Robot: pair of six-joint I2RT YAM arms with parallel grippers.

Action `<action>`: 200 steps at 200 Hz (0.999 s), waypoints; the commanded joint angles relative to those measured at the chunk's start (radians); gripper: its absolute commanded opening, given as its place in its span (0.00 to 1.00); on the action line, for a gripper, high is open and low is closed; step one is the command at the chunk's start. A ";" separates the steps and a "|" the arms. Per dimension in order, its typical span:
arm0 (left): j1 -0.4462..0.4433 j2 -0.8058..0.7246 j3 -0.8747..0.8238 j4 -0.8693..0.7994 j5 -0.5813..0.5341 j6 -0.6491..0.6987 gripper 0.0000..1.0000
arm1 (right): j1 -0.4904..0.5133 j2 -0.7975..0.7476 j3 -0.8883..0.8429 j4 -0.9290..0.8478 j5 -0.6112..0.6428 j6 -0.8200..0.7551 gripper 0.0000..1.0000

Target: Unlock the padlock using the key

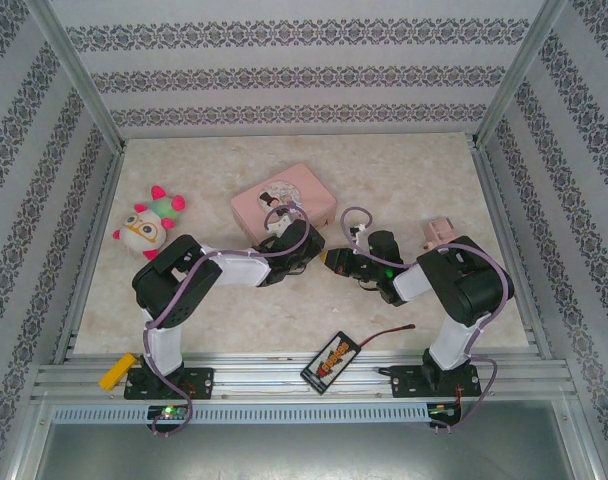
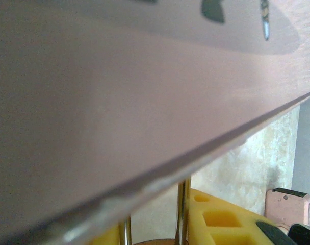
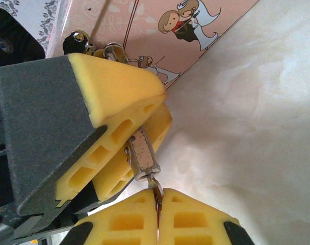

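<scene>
right gripper [image 3: 158,204] pinching key [image 3: 156,188], left gripper [image 3: 164,105] clamping padlock [image 3: 143,152], pink tin [image 3: 155,48] behind

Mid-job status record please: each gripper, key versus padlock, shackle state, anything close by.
left gripper: shut on the padlock
right gripper: shut on the key
key vs padlock: key tip meets the padlock's lower end; how far in, cannot tell
shackle: two silver legs seen from the left wrist; locked or released, cannot tell
nearby: pink tin just behind both grippers
surface: marbled table
</scene>
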 commanded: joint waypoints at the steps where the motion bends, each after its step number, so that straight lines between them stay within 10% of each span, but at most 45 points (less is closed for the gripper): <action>1: -0.028 -0.011 -0.033 0.027 0.093 -0.088 0.00 | -0.014 0.009 -0.015 0.055 -0.021 -0.013 0.00; 200: -0.026 -0.009 -0.057 0.079 0.103 -0.070 0.00 | -0.072 0.031 -0.015 0.115 -0.171 -0.042 0.00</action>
